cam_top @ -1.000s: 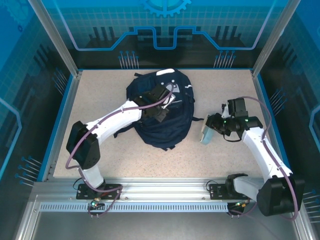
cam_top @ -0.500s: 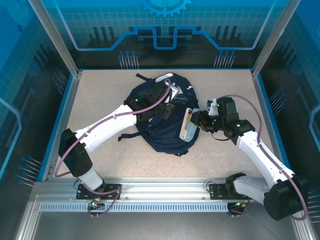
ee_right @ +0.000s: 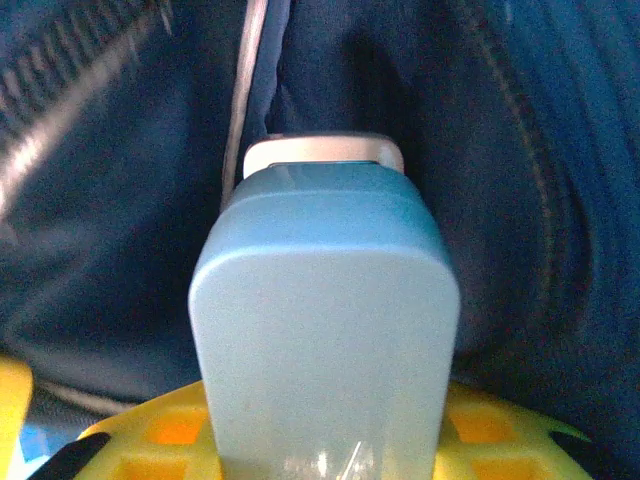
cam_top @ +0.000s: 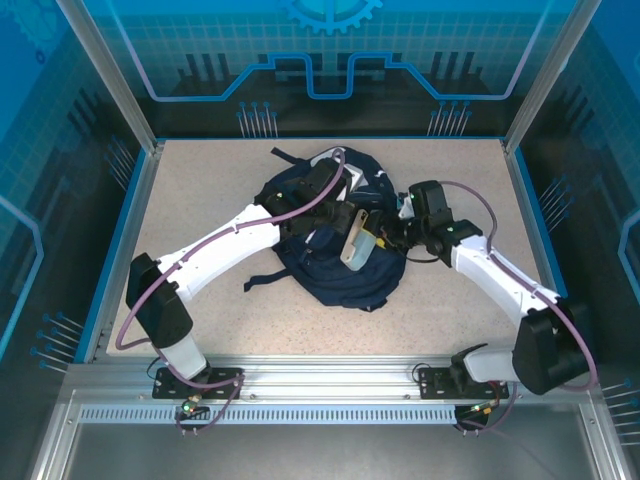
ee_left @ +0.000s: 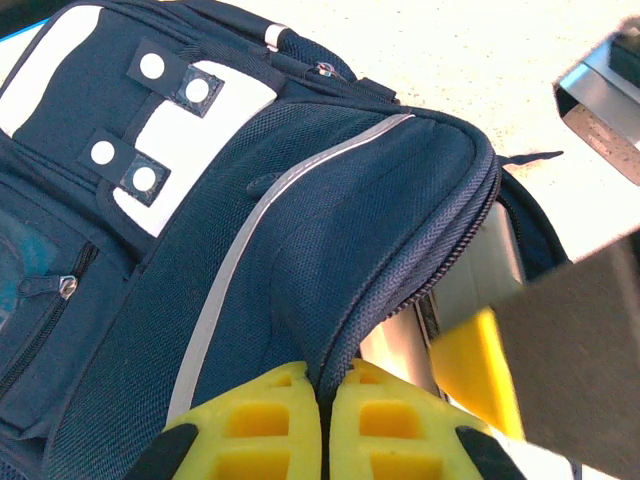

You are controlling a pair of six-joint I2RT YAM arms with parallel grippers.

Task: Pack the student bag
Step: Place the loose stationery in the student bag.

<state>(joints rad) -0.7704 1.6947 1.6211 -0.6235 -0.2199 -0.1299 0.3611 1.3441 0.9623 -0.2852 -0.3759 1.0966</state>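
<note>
Nearest me, the right arm has swung in from the right side of the table [cam_top: 200, 190], where it stood well apart from the bag 1 second ago. The right gripper [cam_top: 388, 232] now sits at the bag's right edge. It stays clamped on a pale blue case [cam_top: 352, 240] with a white cap. In the wrist view, its yellow fingers [ee_right: 150, 435] flank the case [ee_right: 325, 330], whose capped end is nosing into dark navy folds.

Beyond that, the student bag [cam_top: 330, 265] lies mid-table, its straps trailing toward the arms. It has been dragged a little nearer and pulled open. The left gripper [ee_left: 322, 390] is pinched shut on the flap just beside the zip, and the 2 yellow tips meet on the fabric. That grip holds a gap open on the right, where something pale shows.

Farthest off is the white patch [ee_left: 50, 60] at the bag's top end.

As I read it, the case has reached the mouth. Pushing it deeper and letting go comes next, and it could catch on the zip edge.
</note>
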